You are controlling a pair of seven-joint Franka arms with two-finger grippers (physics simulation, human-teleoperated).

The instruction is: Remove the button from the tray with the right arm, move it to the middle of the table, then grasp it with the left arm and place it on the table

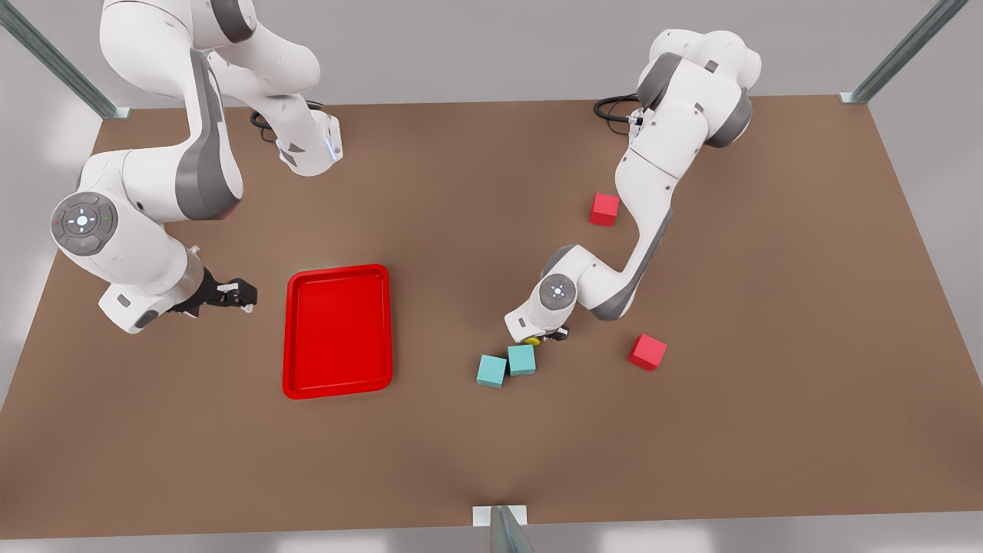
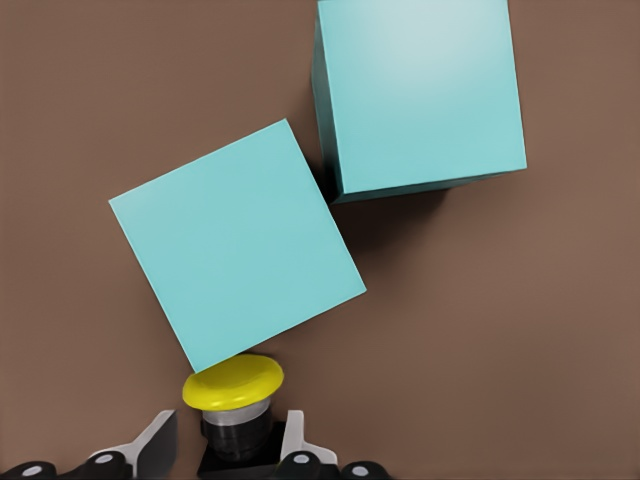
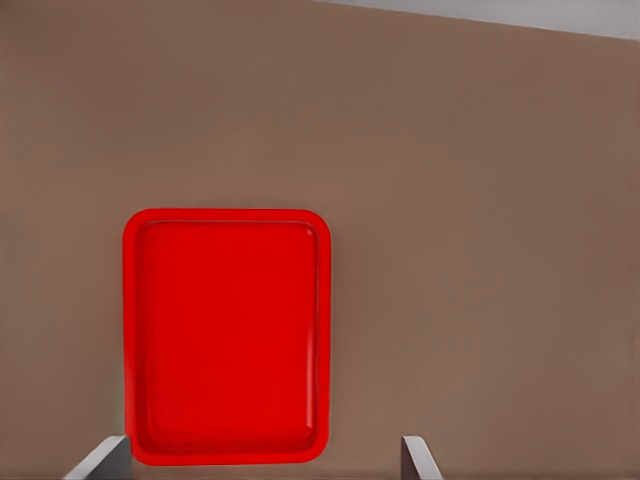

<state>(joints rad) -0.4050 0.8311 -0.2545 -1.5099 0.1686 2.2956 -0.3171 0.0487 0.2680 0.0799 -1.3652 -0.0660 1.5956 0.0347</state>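
Yellow-capped button sits between the fingers of the left gripper, which I judge closed on its dark base, low over the brown surface near mid-table. Its cap touches the corner of the nearer teal cube; a second teal cube lies just beyond. I judge that setting it down needs only a release, keeping clear of that cube. The right gripper waits with fingers spread wide, beside the empty red tray, well apart from the button.
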